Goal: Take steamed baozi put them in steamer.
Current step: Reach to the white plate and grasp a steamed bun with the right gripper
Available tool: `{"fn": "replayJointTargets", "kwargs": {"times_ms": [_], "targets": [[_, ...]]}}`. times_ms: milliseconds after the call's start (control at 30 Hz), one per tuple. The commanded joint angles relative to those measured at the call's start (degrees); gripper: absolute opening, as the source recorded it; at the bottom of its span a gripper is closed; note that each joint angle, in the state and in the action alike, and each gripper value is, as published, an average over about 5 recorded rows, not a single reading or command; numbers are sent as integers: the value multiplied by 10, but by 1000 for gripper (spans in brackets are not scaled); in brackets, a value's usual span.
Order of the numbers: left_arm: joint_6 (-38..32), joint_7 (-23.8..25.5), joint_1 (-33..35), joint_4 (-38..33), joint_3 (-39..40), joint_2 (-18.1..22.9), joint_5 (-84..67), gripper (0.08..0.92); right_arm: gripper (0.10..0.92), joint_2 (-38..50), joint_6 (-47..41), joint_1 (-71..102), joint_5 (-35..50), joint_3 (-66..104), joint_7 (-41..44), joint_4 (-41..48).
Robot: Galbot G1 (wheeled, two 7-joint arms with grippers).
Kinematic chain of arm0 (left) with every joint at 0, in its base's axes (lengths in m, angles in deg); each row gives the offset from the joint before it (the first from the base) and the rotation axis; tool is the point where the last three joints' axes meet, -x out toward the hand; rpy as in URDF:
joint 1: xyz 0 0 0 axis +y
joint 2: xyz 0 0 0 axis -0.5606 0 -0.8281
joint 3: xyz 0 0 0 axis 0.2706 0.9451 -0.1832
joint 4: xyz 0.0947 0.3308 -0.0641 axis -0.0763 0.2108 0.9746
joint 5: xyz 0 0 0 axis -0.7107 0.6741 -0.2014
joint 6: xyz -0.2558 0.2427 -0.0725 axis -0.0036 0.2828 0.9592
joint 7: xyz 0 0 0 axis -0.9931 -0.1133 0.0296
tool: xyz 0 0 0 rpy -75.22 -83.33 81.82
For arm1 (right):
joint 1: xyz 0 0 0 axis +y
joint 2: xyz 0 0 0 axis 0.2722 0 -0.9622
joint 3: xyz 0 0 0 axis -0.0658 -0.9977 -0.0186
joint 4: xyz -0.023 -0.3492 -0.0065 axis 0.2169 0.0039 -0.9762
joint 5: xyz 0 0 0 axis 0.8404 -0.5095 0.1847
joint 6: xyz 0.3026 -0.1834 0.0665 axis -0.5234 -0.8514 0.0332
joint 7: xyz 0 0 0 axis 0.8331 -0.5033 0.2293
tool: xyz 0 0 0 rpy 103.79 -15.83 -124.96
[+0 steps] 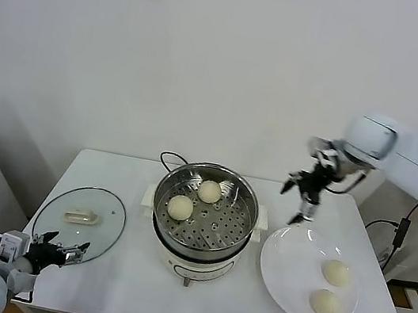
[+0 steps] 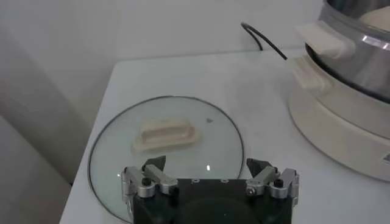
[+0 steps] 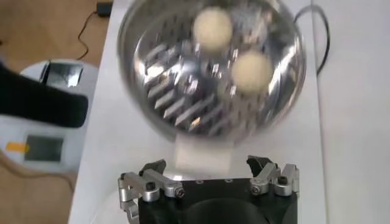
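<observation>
The steamer [image 1: 217, 226] stands mid-table with two steamed baozi [image 1: 180, 206] [image 1: 209, 191] on its perforated tray. Two more baozi [image 1: 336, 272] [image 1: 325, 302] lie on the white plate [image 1: 292, 259] at the right. My right gripper [image 1: 294, 201] hangs open and empty in the air between the steamer's right handle and the plate's far edge. In the right wrist view it [image 3: 207, 167] looks down on the steamer [image 3: 177, 85] and its two baozi [image 3: 212, 27] [image 3: 251, 70]. My left gripper [image 1: 65, 246] rests open and empty at the near left.
A glass lid [image 1: 80, 219] lies flat left of the steamer, and the left gripper [image 2: 207, 167] sits at its near edge [image 2: 164, 134]. The steamer's black cord [image 1: 170, 158] loops behind it. The table's right edge is close beyond the plate.
</observation>
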Motion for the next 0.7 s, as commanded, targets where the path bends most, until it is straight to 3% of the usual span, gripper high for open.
{"fn": "replayJointTargets", "kwargs": {"times_ms": [33, 700], "targets": [[1, -1, -1, -1, 1, 0, 0, 823, 823, 106, 68, 104, -123, 57, 36, -9], [2, -1, -1, 0, 2, 1, 0, 823, 823, 93, 100, 334, -222, 221, 20, 17]]}}
